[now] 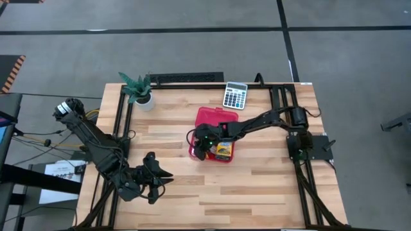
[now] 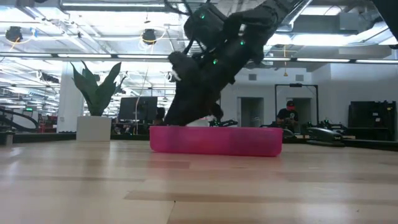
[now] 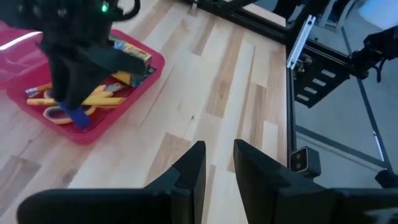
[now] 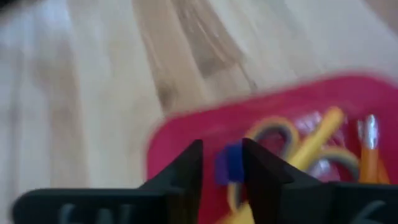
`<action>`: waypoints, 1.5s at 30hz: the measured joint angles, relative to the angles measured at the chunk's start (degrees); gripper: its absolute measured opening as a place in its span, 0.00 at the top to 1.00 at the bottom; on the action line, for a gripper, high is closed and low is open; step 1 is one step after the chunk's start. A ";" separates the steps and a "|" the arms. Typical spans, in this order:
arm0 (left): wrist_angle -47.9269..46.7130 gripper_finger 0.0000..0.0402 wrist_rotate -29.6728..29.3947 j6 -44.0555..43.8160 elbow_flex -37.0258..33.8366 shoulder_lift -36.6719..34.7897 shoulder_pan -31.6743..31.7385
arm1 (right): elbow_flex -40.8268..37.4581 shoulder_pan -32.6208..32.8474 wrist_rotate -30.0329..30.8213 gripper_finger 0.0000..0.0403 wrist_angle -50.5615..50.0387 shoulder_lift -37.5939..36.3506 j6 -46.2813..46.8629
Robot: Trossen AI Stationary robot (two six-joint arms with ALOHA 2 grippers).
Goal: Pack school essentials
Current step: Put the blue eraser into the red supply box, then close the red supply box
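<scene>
The right tool (image 4: pixel 222 163) hangs over the red case (image 1: pixel 207 119), with its two fingers opening to let go of a tiny blue piece (image 4: pixel 228 165) between them, just above the case floor. In the left wrist view the same blue piece (image 3: pixel 78 117) shows under the right arm, over the scissors with yellow-orange handles (image 3: pixel 68 109), which lie in the case. Beside the scissors, toward 3 o'clock in the high view, lies the green-yellow crayon box (image 1: pixel 223 150), also inside the case. Thin orange pencils (image 4: pixel 369 163) and a yellow stick (image 4: pixel 313 144) rest in the case too, near the scissors.

The case stands open near the middle of the bench (image 1: pixel 257 179). At 1 o'clock from it, near the far edge, lies a grey calculator (image 1: pixel 235 95). At 10 o'clock from the case a small potted plant (image 1: pixel 139 90) stands.

The left tool (image 3: pixel 216 163) waits at 7 o'clock from the case, near the left edge of the bench, with its fingers a little spread and nothing between them
</scene>
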 joint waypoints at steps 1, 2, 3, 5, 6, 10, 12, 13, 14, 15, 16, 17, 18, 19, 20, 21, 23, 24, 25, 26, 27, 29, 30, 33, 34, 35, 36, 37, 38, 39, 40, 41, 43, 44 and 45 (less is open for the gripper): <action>0.13 0.82 -0.35 0.04 0.00 0.00 0.00 | -0.02 -0.32 0.00 0.64 -1.75 -1.01 -0.10; 0.41 0.82 -0.72 0.09 0.00 -0.01 0.00 | -0.11 -0.68 -0.01 0.60 -2.87 -1.86 -0.49; 0.56 0.82 -0.93 0.04 0.00 -0.06 0.00 | -0.11 -1.00 -0.02 0.57 -3.48 -2.75 -0.92; 0.19 0.82 -1.22 -0.31 -0.02 -0.76 0.00 | -0.22 -1.73 0.00 0.50 -6.82 -5.46 -1.92; 0.45 0.82 -1.24 -0.39 -0.02 -1.53 0.16 | -0.22 -2.09 -0.06 0.47 -7.48 -7.12 -2.47; 0.49 0.82 -2.11 2.02 0.00 -6.60 0.51 | -0.13 -3.52 -0.08 0.39 -13.21 -16.65 -6.14; 0.67 0.82 -4.26 4.13 0.00 -10.35 0.56 | -0.11 -4.25 -0.07 0.38 -14.97 -22.14 -8.95; 0.72 0.82 -5.71 5.53 0.00 -12.37 0.55 | -0.11 -4.57 -0.07 0.38 -16.69 -25.26 -10.41; 1.06 0.82 -6.70 7.03 0.00 -14.52 0.57 | -0.13 -4.78 -0.02 0.38 -18.28 -28.51 -11.77; 1.64 0.82 -7.18 8.72 0.00 -16.66 0.57 | -0.06 -4.90 0.37 0.39 -18.47 -31.52 -12.96; 2.12 0.82 -7.41 10.79 0.00 -18.84 0.57 | -0.02 -5.06 1.86 0.39 -19.59 -34.67 -13.35; 2.45 0.82 -7.59 12.68 0.01 -20.95 0.57 | -0.02 -5.12 4.81 0.40 -21.67 -37.56 -13.39; 3.07 0.82 -7.80 14.62 0.04 -22.90 0.57 | 0.00 -5.16 8.49 0.41 -23.00 -40.05 -13.29; 3.37 0.82 -8.07 16.19 0.09 -24.68 0.57 | 0.04 -5.32 12.36 0.41 -24.82 -42.23 -12.98; 3.38 0.82 -9.02 17.28 0.09 -26.32 0.57 | 0.02 -5.56 16.49 0.41 -27.83 -44.04 -12.15; 3.67 0.82 -10.40 18.04 0.09 -27.60 0.57 | 0.00 -5.86 20.67 0.42 -30.95 -45.58 -10.77; 4.13 0.82 -15.19 18.77 0.09 -29.44 0.57 | -0.11 -6.81 27.18 0.42 -37.68 -48.05 -5.64; 4.03 0.82 -18.15 18.27 0.09 -29.90 0.62 | -0.14 -7.23 29.82 0.42 -41.19 -48.95 -2.33; 3.64 0.82 -20.52 17.66 0.09 -30.14 0.90 | -0.52 -7.70 30.93 0.42 -43.74 -49.87 0.70; 2.79 0.82 -21.57 17.58 0.09 -30.16 1.48 | -1.42 -8.20 31.37 0.42 -45.68 -50.64 3.71; 2.00 0.82 -21.65 18.29 0.04 -29.90 2.40 | -2.90 -8.67 31.41 0.42 -46.56 -51.52 6.71; 1.53 0.82 -18.42 19.19 -0.80 -28.90 5.17 | -7.11 -9.25 30.46 0.42 -46.21 -53.50 12.16; 1.37 0.82 -15.89 18.68 -1.51 -28.24 6.98 | -9.65 -9.47 30.00 0.42 -45.65 -54.60 14.47; 1.51 0.81 -5.11 14.24 -3.81 -25.37 14.25 | -17.07 -9.91 28.72 0.42 -42.40 -57.00 21.67; 1.78 0.81 -1.14 12.98 -4.85 -24.08 16.98 | -19.66 -9.92 28.60 0.42 -41.40 -57.36 23.83; 2.22 0.81 2.60 11.74 -5.99 -22.58 19.55 | -22.13 -9.89 28.47 0.42 -39.94 -57.48 26.00; 2.88 0.81 6.12 10.93 -7.23 -21.19 21.74 | -24.48 -9.87 28.37 0.42 -38.14 -57.50 27.77; 4.28 0.81 9.09 10.64 -8.48 -19.80 23.64 | -26.71 -9.87 28.25 0.42 -36.00 -57.42 29.31; 6.65 0.81 11.79 10.55 -9.70 -18.59 25.38 | -28.83 -9.87 27.97 0.42 -33.73 -57.26 30.56; 9.58 0.81 14.00 10.92 -10.88 -17.35 26.92 | -30.98 -10.04 27.39 0.42 -31.52 -56.97 31.24; 12.27 0.81 15.86 11.46 -11.98 -15.98 28.34 | -32.96 -10.43 27.07 0.42 -29.27 -56.33 31.43; 14.61 0.82 17.81 11.81 -13.14 -14.50 29.66 | -34.97 -10.89 26.34 0.42 -26.52 -55.66 31.48; 18.17 0.83 20.50 11.06 -15.28 -11.34 31.86 | -38.72 -12.33 24.09 0.42 -21.90 -54.32 31.47; 20.37 0.84 21.77 10.56 -16.05 -9.85 32.76 | -40.43 -13.13 22.32 0.42 -18.76 -53.38 31.13; 22.61 0.85 23.03 10.21 -16.94 -8.58 33.62 | -42.16 -14.09 20.35 0.42 -15.50 -52.49 30.51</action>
